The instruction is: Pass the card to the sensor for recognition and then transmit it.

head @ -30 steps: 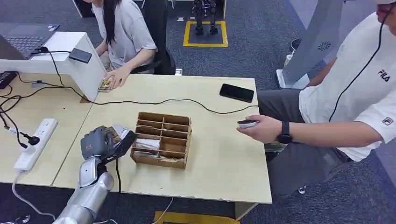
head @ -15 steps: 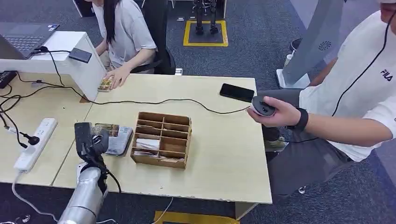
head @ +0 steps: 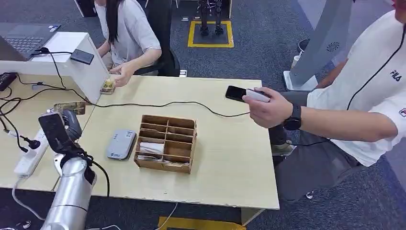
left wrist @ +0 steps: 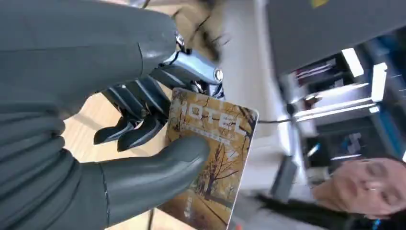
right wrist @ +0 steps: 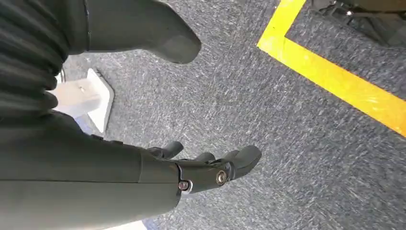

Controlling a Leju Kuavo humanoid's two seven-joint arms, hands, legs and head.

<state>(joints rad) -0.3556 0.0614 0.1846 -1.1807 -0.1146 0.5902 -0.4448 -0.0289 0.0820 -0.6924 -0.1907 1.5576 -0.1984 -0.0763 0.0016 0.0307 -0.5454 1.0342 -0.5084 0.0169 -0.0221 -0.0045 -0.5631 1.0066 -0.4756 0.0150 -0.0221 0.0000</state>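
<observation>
Right hand (right wrist: 191, 120) above grey carpet (right wrist: 268, 143), holding nothing: thumb (right wrist: 158, 36) held apart from the dark fingers (right wrist: 225, 165), which are loosely extended. A yellow floor stripe (right wrist: 335, 81) runs diagonally beyond the fingertips. A white base (right wrist: 91, 96) lies on the carpet near the thumb.

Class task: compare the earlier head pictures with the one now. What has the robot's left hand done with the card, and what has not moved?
The left hand, holding the card throughout, has lifted off the grey sensor and swung left and away, toward the white stand. The seated person's hand has moved up to the black phone. The sensor, wooden organiser and power strip stayed put.
</observation>
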